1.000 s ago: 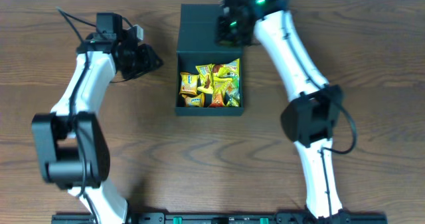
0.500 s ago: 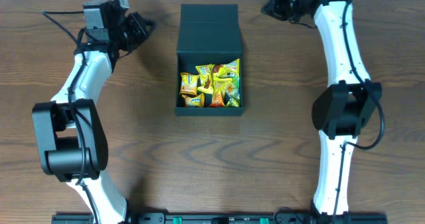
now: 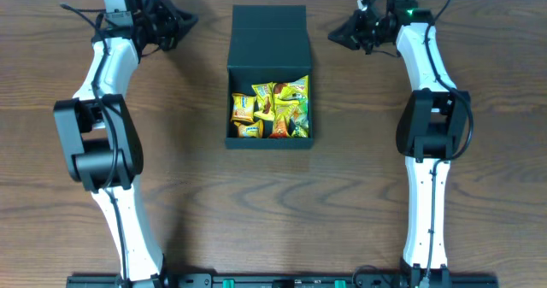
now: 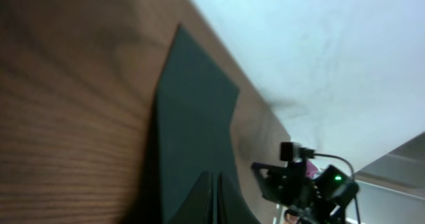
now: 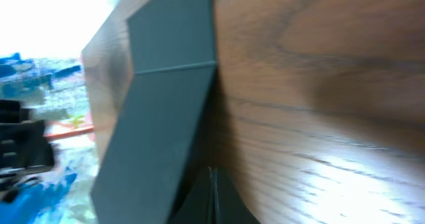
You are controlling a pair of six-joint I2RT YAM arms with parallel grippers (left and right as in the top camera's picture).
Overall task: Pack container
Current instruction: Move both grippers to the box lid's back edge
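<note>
Container (image 3: 269,141) check: left gripper (image 3: 184,20) and right gripper (image 3: 338,36), fingers pressed together on nothing, have both swung out in the last second to flank the lid flap (image 3: 269,33) at top centre. Snack packets (image 3: 272,108) sit inside the box below it. I judge filling done, lid-closing next.
</note>
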